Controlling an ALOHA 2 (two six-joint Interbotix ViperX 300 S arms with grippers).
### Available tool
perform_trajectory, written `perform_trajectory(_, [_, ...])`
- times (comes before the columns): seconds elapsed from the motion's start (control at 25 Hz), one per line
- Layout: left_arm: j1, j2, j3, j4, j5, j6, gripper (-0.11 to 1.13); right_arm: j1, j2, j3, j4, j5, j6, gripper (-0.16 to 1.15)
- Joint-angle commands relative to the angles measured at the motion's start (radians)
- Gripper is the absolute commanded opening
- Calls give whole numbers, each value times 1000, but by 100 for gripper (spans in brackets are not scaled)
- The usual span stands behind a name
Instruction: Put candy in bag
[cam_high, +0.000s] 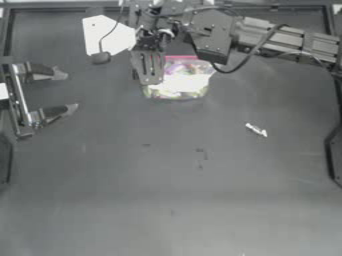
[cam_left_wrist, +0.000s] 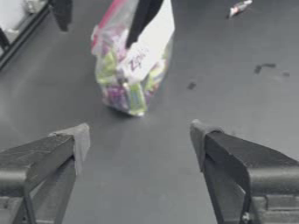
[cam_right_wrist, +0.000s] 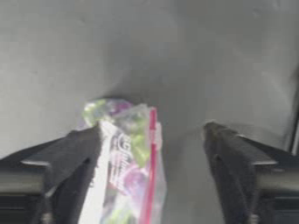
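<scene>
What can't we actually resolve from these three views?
- Bag mouth, open or zipped: the right arm covers it in the top view; cut off at the edge in the right wrist view.
- Right gripper: jaws apart, bag between them; contact unclear.
- Candy: too small to read its wrapper.
- Left gripper: open, back at the left edge; nothing hidden.

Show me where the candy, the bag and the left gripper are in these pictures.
candy (cam_high: 256, 130): top view, middle of its whitish wrapper.
bag (cam_left_wrist: 131, 65): left wrist view, clear side over the colourful sweets.
left gripper (cam_left_wrist: 139, 142): left wrist view, midway between its open fingertips.
</scene>
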Motion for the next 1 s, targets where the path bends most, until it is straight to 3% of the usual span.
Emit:
perform_trajectory(0.04, [0, 3, -11, 0, -9, 0, 99, 3, -28, -29, 3, 5, -2, 80])
perform_trajectory(0.12, [2, 3, -11, 0, -9, 0, 99, 8, -28, -32, 3, 8, -2, 75])
perform_trajectory(1.0, [0, 3, -11, 0, -9, 0, 99, 11, -26, -44, 8, 14, -3, 74])
